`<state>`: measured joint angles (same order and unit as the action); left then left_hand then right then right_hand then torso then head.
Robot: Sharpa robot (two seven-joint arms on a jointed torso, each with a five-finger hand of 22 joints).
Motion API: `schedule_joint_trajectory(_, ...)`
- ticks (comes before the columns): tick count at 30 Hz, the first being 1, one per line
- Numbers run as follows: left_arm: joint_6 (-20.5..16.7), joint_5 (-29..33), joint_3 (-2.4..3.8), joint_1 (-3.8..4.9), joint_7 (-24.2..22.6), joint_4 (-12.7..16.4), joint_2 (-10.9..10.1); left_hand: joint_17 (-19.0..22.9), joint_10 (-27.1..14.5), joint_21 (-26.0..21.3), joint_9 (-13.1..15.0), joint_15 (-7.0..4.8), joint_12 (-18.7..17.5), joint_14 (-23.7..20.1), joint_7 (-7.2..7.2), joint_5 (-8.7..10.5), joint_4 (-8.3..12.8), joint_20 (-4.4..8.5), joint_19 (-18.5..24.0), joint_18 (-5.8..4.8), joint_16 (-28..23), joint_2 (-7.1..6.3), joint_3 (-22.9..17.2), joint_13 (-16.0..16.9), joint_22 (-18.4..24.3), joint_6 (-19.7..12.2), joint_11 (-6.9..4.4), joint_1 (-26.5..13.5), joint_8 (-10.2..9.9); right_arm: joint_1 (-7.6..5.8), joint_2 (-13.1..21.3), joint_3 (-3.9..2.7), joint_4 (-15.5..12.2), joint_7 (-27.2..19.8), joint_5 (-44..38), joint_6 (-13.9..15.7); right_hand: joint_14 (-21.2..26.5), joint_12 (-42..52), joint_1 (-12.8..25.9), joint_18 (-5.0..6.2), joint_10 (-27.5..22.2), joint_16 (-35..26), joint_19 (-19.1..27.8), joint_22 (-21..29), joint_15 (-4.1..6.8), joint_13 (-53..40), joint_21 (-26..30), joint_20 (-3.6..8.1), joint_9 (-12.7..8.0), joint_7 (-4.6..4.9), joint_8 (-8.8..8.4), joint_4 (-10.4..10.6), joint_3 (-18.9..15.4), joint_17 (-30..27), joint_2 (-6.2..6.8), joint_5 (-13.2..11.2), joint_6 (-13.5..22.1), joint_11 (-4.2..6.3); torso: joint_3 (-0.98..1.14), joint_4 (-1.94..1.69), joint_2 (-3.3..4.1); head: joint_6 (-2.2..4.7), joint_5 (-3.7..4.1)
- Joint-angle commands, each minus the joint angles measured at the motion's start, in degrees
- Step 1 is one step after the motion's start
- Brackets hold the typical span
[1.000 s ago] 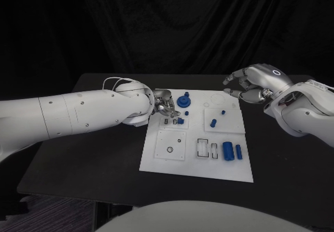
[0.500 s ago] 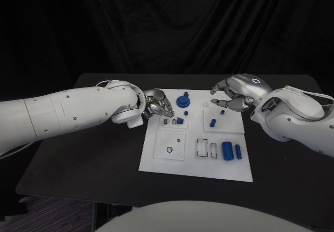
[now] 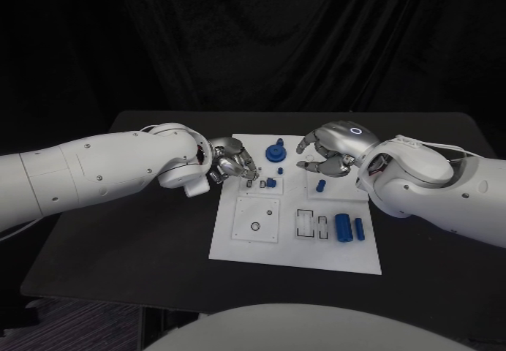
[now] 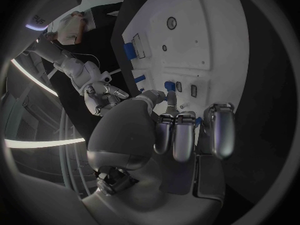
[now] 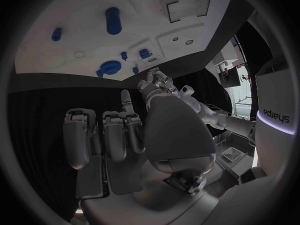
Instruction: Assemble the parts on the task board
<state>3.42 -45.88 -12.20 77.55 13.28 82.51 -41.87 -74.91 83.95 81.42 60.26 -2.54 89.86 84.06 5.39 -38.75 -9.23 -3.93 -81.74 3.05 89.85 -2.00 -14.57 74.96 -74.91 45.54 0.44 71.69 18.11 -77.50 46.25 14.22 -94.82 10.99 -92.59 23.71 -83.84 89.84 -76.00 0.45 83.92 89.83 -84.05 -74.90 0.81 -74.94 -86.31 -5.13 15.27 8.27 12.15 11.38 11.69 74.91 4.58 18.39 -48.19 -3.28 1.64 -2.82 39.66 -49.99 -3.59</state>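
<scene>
The white task board [image 3: 238,245] lies mid-table. On it are a round blue part [image 3: 276,153], small blue pieces [image 3: 271,183] beside two slots, another blue piece [image 3: 320,186], a blue cylinder [image 3: 343,225] and a shorter blue piece [image 3: 362,229]. My left hand [image 3: 234,164] hangs at the board's far left edge with its fingers curled and nothing in them. One fingertip [image 4: 165,97] points close to a small blue piece [image 4: 169,86]. My right hand [image 3: 332,150] hovers over the board's far right part, fingers curled [image 5: 115,132], holding nothing.
The black table [image 3: 126,241] runs wide on both sides of the board. Near the board's front left is a recessed plate with a round hole [image 3: 257,227], with rectangular slots [image 3: 307,223] to its right. Both white forearms reach in low over the table's sides.
My right hand has swung left, from beyond the board's right edge to above its far right part. My left hand has drawn back a little to the left, away from the slots.
</scene>
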Motion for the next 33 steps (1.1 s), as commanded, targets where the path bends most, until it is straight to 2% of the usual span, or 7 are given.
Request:
schedule_joint_trajectory(1,0.35,1.4,0.04,-0.07,-2.08,0.8,-0.68,-15.09,6.05,0.32,0.8,0.55,0.14,5.94,0.08,1.47,0.1,-0.41,-0.17,0.01,0.15,0.68,0.53,15.04,-5.8,-1.47,0.64,0.12,0.84,0.57,-1.12,-0.04,0.41,3.97,-2.18,-2.24,-6.16,0.16,0.88,0.45,6.08,0.17,-4.47,-13.91,-0.36,-15.06,-0.39,-0.5,-0.07,-0.07,0.07,0.08,-0.52,15.09,0.13,-0.15,-0.4,-0.37,0.1,0.03,0.04,-0.01,0.19)
schedule_joint_trajectory(16,-2.34,-1.06,0.03,-0.07,-3.61,3.85,-3.94,-15.09,6.05,0.32,3.42,1.44,0.14,5.94,1.45,2.06,1.31,-1.15,-0.32,-0.04,0.15,1.41,1.06,15.04,-6.17,-7.97,1.8,1.06,3.19,2.58,-6.87,-0.06,3.04,6.2,-3.58,-4.65,-6.16,0.16,2.53,0.51,6.08,0.17,-4.4,-13.84,-0.33,-15.06,-0.21,-0.47,-0.23,-0.09,-0.17,-0.02,-1.66,15.09,0.56,-3.6,0.35,-0.35,-0.03,-0.27,0.1,-0.01,0.28)
schedule_joint_trajectory(18,-3.51,-2.59,0.03,-0.07,-4.4,4.15,-4.2,-15.09,6.05,0.28,9.32,2.22,0.14,5.94,2.88,1.86,1.94,-2.05,-0.31,-0.1,0.15,2.1,1.86,15.04,-6.38,-15.94,2.7,1.39,8.89,2.82,-7.42,-0.06,3.55,6.24,-3.76,-4.91,-6.16,0.16,2.54,0.52,6.08,0.17,-4.39,-13.82,-0.33,-15.06,-0.18,-0.47,-0.23,-0.09,-0.16,-0.04,-1.68,15.09,0.57,-3.66,0.36,-0.35,-0.05,-0.28,0.15,-0.01,0.31)
schedule_joint_trajectory(20,-4.17,-3.32,0.03,-0.07,-4.93,4.22,-4.29,-15.09,6.05,0.42,11.4,2.23,0.14,5.94,2.44,0.95,2.26,-2.05,-0.46,-0.06,0.15,2.0,1.87,15.04,-6.62,-16.78,2.69,1.71,12.47,2.96,-7.65,-0.06,3.83,6.24,-3.82,-5.04,-6.16,0.16,2.52,0.52,6.08,0.17,-4.39,-13.82,-0.33,-15.06,-0.18,-0.47,-0.23,-0.09,-0.16,-0.06,-1.67,15.09,0.55,-3.68,0.36,-0.35,-0.01,-0.22,0.14,-0.01,0.31)
schedule_joint_trajectory(24,-5.0,-4.15,0.03,-0.08,-5.5,4.11,-4.32,-15.09,6.05,1.45,12.47,1.54,0.14,5.94,0.91,1.1,1.45,-1.56,-1.56,-0.4,0.15,3.19,1.03,15.04,-7.81,-14.1,1.58,1.8,18.02,3.31,-8.07,-0.06,4.33,6.11,-3.91,-5.24,-6.16,0.16,2.41,0.54,6.08,0.17,-4.36,-13.8,-0.32,-15.06,-0.11,-0.47,-0.21,-0.11,-0.11,-0.18,-1.58,15.09,0.36,-3.59,0.31,-0.34,-0.01,-0.11,0.15,-0.01,0.32)
schedule_joint_trajectory(30,-5.55,-4.58,0.03,-0.09,-5.79,3.71,-4.27,-15.09,6.05,1.3,8.63,0.75,0.14,5.94,0.07,8.02,-1.56,-0.66,-1.63,-0.4,0.15,2.44,1.31,15.04,-7.9,-12.21,0.77,0.46,17.85,3.58,-8.44,-0.06,4.58,5.93,-3.95,-5.29,-6.16,0.16,2.4,0.53,6.08,0.17,-4.36,-13.8,-0.32,-15.06,-0.13,-0.47,-0.2,-0.11,-0.08,-0.21,-1.56,15.09,0.29,-3.54,0.29,-0.33,-0.04,-0.06,0.11,-0.01,0.61)
schedule_joint_trajectory(33,-5.91,-4.67,0.03,-0.09,-6.21,3.62,-4.31,-15.09,6.05,1.33,6.44,0.34,0.14,5.94,-0.77,8.31,-2.41,-0.24,-1.76,-0.4,0.15,2.87,0.54,15.04,-8.05,-9.44,0.13,1.3,17.83,3.65,-8.55,-0.06,4.69,5.87,-3.96,-5.27,-6.16,0.16,2.42,0.54,6.08,0.17,-4.36,-13.8,-0.32,-15.06,-0.12,-0.47,-0.2,-0.11,-0.07,-0.2,-1.55,15.09,0.23,-3.53,0.28,-0.33,-0.02,-0.1,0.07,-0.01,0.77)
